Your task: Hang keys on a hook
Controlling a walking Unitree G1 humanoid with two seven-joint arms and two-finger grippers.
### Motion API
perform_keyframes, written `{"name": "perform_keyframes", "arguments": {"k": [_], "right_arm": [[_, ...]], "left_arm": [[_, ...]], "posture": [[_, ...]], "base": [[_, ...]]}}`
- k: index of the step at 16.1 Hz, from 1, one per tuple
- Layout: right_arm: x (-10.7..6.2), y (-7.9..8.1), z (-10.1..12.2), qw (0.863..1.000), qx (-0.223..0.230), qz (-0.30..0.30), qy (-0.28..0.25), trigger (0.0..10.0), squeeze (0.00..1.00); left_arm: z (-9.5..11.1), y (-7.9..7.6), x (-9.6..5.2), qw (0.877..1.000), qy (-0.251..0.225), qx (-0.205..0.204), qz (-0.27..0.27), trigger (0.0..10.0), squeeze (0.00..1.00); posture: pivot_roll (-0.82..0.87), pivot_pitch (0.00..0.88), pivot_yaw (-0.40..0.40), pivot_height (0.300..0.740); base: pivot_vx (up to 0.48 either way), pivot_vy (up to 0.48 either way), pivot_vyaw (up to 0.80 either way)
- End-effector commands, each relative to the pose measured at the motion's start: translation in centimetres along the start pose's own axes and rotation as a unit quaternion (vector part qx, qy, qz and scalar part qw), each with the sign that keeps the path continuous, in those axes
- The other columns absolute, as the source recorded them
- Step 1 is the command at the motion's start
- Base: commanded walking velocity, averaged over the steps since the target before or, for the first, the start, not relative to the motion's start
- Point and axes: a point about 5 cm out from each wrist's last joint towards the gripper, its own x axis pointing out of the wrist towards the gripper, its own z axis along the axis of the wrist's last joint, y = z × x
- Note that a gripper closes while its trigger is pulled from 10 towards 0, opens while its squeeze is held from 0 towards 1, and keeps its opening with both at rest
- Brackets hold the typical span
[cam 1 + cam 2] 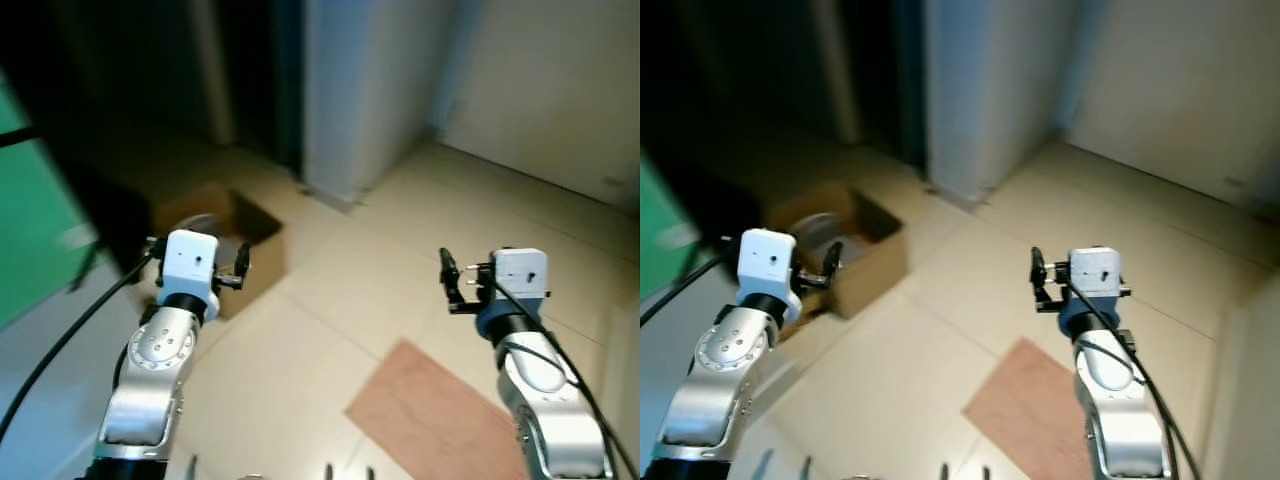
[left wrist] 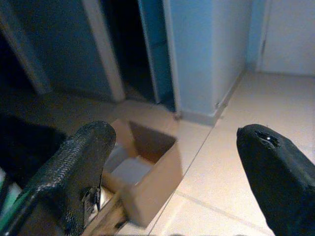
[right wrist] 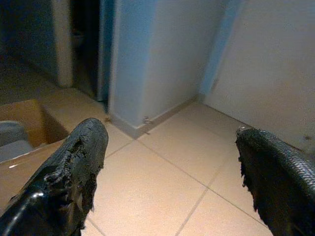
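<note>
My left gripper (image 2: 177, 162) is held up at chest height over the tiled floor, open, with nothing between its two black fingers (image 2: 74, 172). It points toward an open cardboard box (image 1: 250, 235) on the floor beside a dark doorway (image 1: 250, 70). My right gripper (image 3: 172, 162) is raised on the right, also open and empty, and faces the pale wall corner (image 3: 142, 59). One of its black fingers (image 1: 447, 272) sticks out beside the white wrist block.
A grey rounded object (image 1: 820, 232) lies inside the box. A pinkish mat (image 1: 430, 410) lies on the beige tiles near my right arm. A green surface (image 1: 25, 220) stands at the far left. White walls (image 1: 540, 80) close off the right side.
</note>
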Motion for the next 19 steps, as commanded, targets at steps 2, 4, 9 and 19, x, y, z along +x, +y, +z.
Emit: {"name": "perform_keyframes", "arguments": {"k": [2,4,9,19], "right_arm": [[0.0,-0.7,-0.3,0.999,0.014,-0.035,0.008,10.0,1.0],[0.2,-0.9,-0.1,0.999,-0.002,-0.042,0.004,10.0,1.0],[-0.4,-1.5,0.8,1.0,-0.006,-0.03,-0.008,10.0,1.0],[0.4,-1.3,1.0,0.999,-0.03,-0.037,0.002,10.0,1.0]], "left_arm": [[-0.3,0.0,-0.1,1.0,0.006,0.014,0.008,10.0,1.0],[-0.1,0.1,0.1,1.0,0.006,0.013,0.011,10.0,1.0],[-0.6,0.0,-0.1,0.999,0.024,0.02,0.027,10.0,1.0],[-0.3,-0.1,0.7,0.999,0.022,0.02,0.032,10.0,1.0]], "posture": [[-0.13,0.0,-0.033,0.74],[-0.13,0.0,-0.029,0.74],[-0.18,0.0,-0.017,0.74],[-0.18,0.0,-0.048,0.74]], "base": [[0.0,0.0,0.8],[0.0,0.0,0.8],[0.0,0.0,0.8],[0.0,0.0,0.8]]}}
